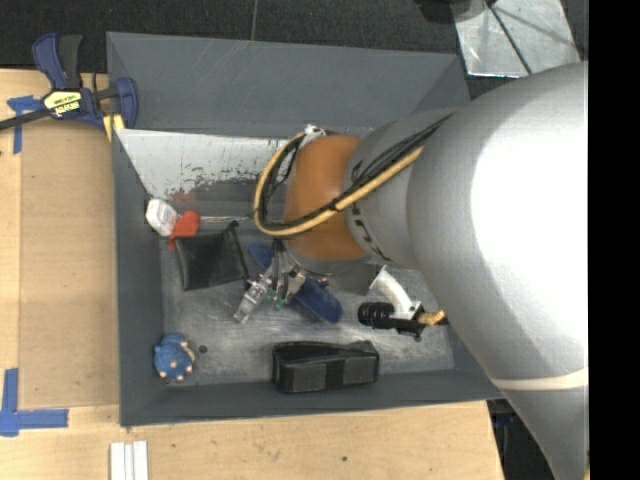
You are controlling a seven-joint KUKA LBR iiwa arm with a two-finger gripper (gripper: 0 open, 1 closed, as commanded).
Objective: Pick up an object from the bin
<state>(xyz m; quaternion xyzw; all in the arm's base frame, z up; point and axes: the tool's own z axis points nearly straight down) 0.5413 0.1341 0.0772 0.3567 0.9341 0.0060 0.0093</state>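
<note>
My gripper [270, 294] hangs low in the middle of the bin, under the arm's orange cover. Its two metal fingertips [249, 306] stand apart, so it is open, and nothing shows between them. A dark blue object [318, 303] lies right beside and partly under the gripper, its right end sticking out. Just left of the gripper, a black square pouch [208, 261] lies flat on the floor. How far the blue object runs beneath the cover is hidden.
A white-and-red thing [168, 218] sits at the back left. In the front left corner is a small blue toy [173, 358]. A long black case [325, 365] lies along the front wall. A white-and-black tool with an orange tip [393, 308] lies right.
</note>
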